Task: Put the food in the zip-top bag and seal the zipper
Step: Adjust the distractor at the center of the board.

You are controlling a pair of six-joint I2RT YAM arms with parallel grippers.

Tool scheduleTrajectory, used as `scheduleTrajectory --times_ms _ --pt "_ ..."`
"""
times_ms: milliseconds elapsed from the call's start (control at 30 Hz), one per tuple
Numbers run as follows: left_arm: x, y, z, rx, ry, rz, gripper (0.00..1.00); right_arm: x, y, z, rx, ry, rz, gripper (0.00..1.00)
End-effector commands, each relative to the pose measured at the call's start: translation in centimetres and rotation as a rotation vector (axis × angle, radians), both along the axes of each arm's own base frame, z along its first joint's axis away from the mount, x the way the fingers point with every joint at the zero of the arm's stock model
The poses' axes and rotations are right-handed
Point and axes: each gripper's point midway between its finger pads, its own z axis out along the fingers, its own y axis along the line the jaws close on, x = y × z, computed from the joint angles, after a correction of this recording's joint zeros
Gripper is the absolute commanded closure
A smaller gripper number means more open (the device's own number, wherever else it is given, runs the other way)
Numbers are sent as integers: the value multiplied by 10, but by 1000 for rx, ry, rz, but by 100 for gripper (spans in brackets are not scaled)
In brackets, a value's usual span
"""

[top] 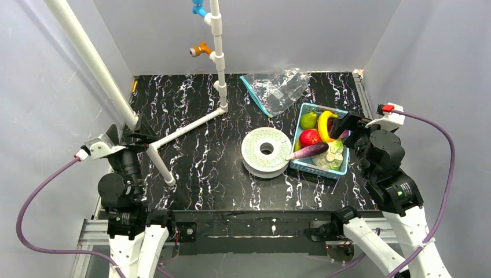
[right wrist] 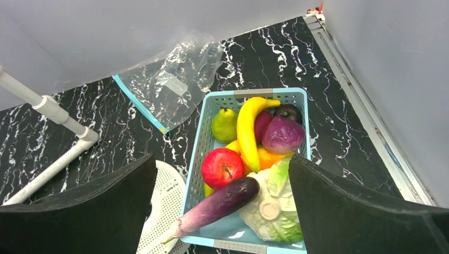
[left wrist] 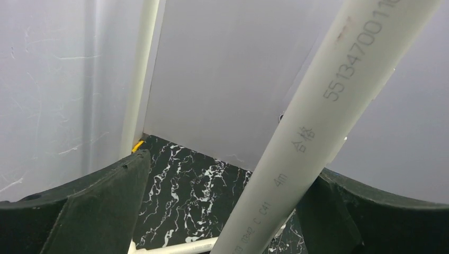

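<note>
**STATUS: NO FOOD TRANSFERRED, BAG NOT LOADED**

The right gripper (top: 346,126) stands with its jaws spread wide and holds nothing. The light-blue basket (right wrist: 197,153) lies directly beneath it and slightly ahead. All the food is in that basket: red apple (right wrist: 222,166), banana (right wrist: 246,129), pear (right wrist: 224,124) and a yellow-orange piece (right wrist: 265,159). The eggplant (right wrist: 217,203) is nearest the fingers and overhangs the basket's near-left rim.

The zip-top bag (right wrist: 180,84) lies flat on the table beyond the basket, ahead and to the left of the right gripper. The zipper (right wrist: 138,103) runs along the bag's left edge. Nothing shows inside the bag. Whether its mouth is open cannot be told.

The left gripper (top: 132,128) is also spread wide and empty, with the bag well off to its right. A white pipe (left wrist: 307,132) crosses between its fingers. Contact cannot be told.

Remaining: pick each item, load the bag and close the zipper. By this judgement, the task is at its start.
</note>
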Motion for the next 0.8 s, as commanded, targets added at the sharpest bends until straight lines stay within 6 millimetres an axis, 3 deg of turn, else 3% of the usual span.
scheduleTrajectory --times_ms 0,200,400,533,667,767 --pt "-2 7 0 -27 6 35 1 -5 -8 19 17 -32 -34 0" --pt "-3 15 -8 -135 50 79 1 -9 -2 25 6 -70 21 0" --pt "-26 27 -49 -366 191 168 1 -13 30 22 69 -80 188 0" --pt "-21 2 -59 -196 282 22 0 -12 39 13 95 -63 227 0" --pt "-19 -47 -68 -3 350 -261 1 -6 40 -1 84 -30 217 0" --pt "-23 -65 -82 81 394 -369 1 -2 44 -9 83 -20 230 0"
